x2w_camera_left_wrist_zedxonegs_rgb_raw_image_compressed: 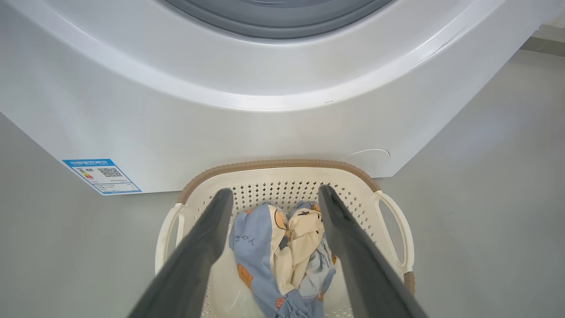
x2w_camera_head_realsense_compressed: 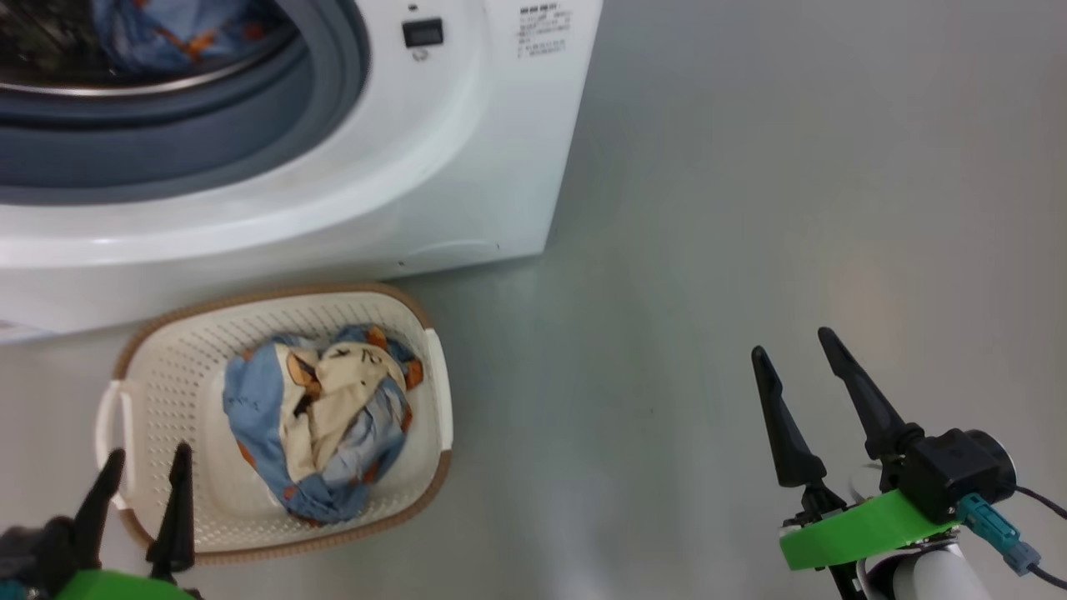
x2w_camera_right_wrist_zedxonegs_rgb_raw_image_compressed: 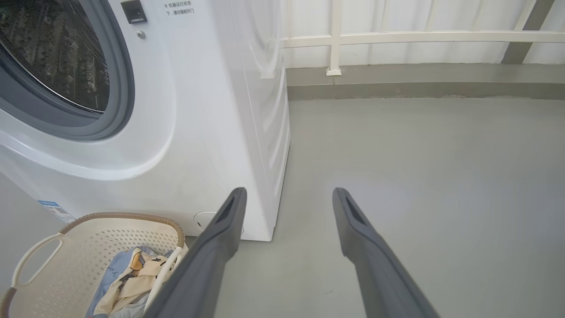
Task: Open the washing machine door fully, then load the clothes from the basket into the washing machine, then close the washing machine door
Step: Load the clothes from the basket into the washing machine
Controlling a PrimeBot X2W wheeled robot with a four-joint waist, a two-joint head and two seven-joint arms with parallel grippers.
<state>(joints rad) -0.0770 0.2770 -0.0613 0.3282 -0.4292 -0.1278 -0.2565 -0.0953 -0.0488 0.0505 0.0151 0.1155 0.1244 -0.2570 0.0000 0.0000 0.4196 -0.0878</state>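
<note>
The white washing machine (x2w_camera_head_realsense_compressed: 433, 200) fills the upper left, its drum mouth uncovered, with blue patterned fabric (x2w_camera_head_realsense_compressed: 167, 33) lying inside the steel drum. The washing machine door is out of view. On the floor in front stands the cream basket (x2w_camera_head_realsense_compressed: 167, 350) holding the clothes (x2w_camera_head_realsense_compressed: 321, 425), light blue fabric bunched with a cream cloth. My left gripper (x2w_camera_head_realsense_compressed: 146, 462) is open above the basket's near left corner; in the left wrist view its fingers (x2w_camera_left_wrist_zedxonegs_rgb_raw_image_compressed: 207, 229) frame the clothes (x2w_camera_left_wrist_zedxonegs_rgb_raw_image_compressed: 282, 247) in the basket (x2w_camera_left_wrist_zedxonegs_rgb_raw_image_compressed: 282, 170). My right gripper (x2w_camera_head_realsense_compressed: 792, 346) is open over bare floor to the right, holding nothing.
Grey floor (x2w_camera_head_realsense_compressed: 750, 208) spreads to the right of the machine. A white railing (x2w_camera_right_wrist_zedxonegs_rgb_raw_image_compressed: 419, 39) and low kerb bound the far side in the right wrist view, where the basket (x2w_camera_right_wrist_zedxonegs_rgb_raw_image_compressed: 66, 247) and machine (x2w_camera_right_wrist_zedxonegs_rgb_raw_image_compressed: 212, 110) sit at left. A blue sticker (x2w_camera_left_wrist_zedxonegs_rgb_raw_image_compressed: 102, 176) marks the machine's lower corner.
</note>
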